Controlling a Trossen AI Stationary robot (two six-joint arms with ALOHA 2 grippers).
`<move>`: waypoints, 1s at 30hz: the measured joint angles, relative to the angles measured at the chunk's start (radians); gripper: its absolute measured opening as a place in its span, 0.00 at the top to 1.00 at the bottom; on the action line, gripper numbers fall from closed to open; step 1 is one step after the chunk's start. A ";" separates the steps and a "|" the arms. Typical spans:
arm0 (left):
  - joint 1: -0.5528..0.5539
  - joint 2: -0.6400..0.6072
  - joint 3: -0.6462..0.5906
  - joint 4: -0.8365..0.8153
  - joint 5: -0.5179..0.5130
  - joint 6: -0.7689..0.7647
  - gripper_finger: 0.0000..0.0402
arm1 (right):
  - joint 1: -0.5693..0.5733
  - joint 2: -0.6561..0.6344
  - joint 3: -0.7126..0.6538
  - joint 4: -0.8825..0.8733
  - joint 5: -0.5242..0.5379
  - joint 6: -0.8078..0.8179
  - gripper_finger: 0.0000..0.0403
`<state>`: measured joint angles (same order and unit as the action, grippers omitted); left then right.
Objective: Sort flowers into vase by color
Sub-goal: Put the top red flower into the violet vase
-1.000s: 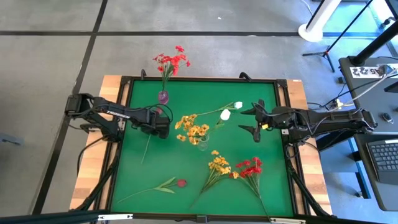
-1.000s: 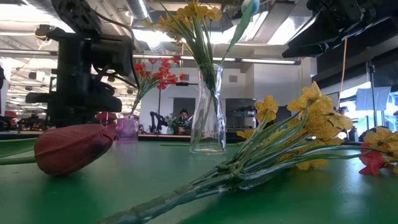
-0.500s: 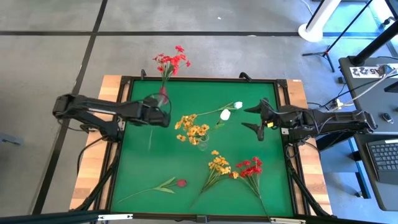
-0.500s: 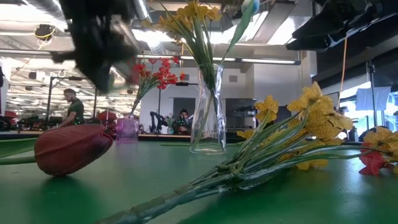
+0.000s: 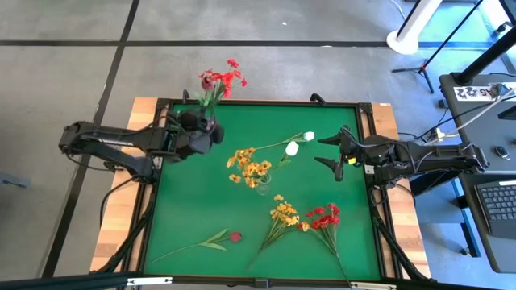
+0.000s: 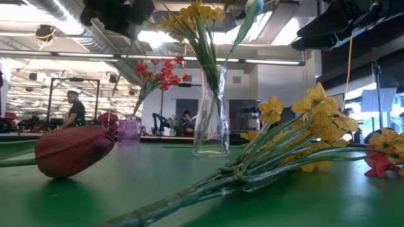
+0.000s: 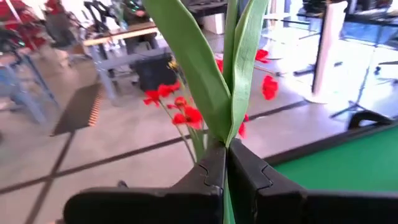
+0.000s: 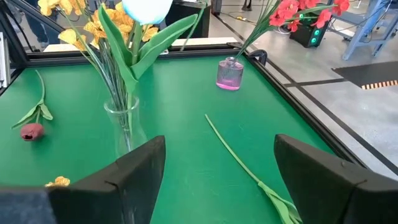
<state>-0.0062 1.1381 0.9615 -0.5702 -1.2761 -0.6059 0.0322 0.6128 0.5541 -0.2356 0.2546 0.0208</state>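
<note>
Gripping a green flower stem, L gripper has jaws clenched on it by the pink vase w/ red flowers at bench far edge; R gripper hangs w/ jaws released near the clear vase (yellow blooms in it).

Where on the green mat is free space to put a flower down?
Free: the middle-left mat, beyond the tulip with the dark pink-red bud, and the far-right corner. Crowded: the middle around the clear vase, and near-right, where yellow clusters and red clusters lie.
</note>
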 joint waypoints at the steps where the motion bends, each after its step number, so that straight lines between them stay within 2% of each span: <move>1: 0.018 0.002 0.000 0.017 0.006 0.028 1.00 | 0.000 0.000 0.000 0.001 0.000 0.000 0.26; 4: 0.074 0.003 -0.002 0.108 0.117 0.117 1.00 | 0.000 0.000 0.000 0.001 0.000 0.000 0.26; 6: 0.103 0.002 -0.026 0.286 0.283 0.246 1.00 | 0.000 0.000 0.000 0.001 0.000 -0.001 0.26; 8: 0.112 0.003 -0.069 0.496 0.502 0.403 1.00 | 0.000 0.000 0.000 0.002 0.000 -0.003 0.26; 9: 0.115 0.004 -0.089 0.586 0.583 0.471 1.00 | 0.000 0.000 0.000 0.001 0.000 -0.003 0.26; 10: 0.118 0.004 -0.104 0.658 0.616 0.514 1.00 | 0.000 0.000 0.000 0.002 0.000 -0.003 0.26; 11: 0.125 0.003 -0.118 0.705 0.612 0.540 1.00 | 0.000 0.000 0.000 0.002 0.000 -0.003 0.26; 14: 0.163 -0.017 -0.180 0.785 0.510 0.578 1.00 | 0.000 0.000 0.000 0.001 0.000 -0.002 0.26; 24: 0.345 -0.101 -0.460 1.095 0.511 0.677 1.00 | 0.001 0.000 0.000 0.002 0.000 0.001 0.26; 30: 0.405 -0.148 -0.513 1.174 0.512 0.736 1.00 | 0.001 0.007 0.000 0.002 0.000 0.016 0.26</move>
<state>0.3989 0.9906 0.4480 0.6040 -0.7646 0.1299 0.0330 0.6201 0.5537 -0.2331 0.2543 0.0372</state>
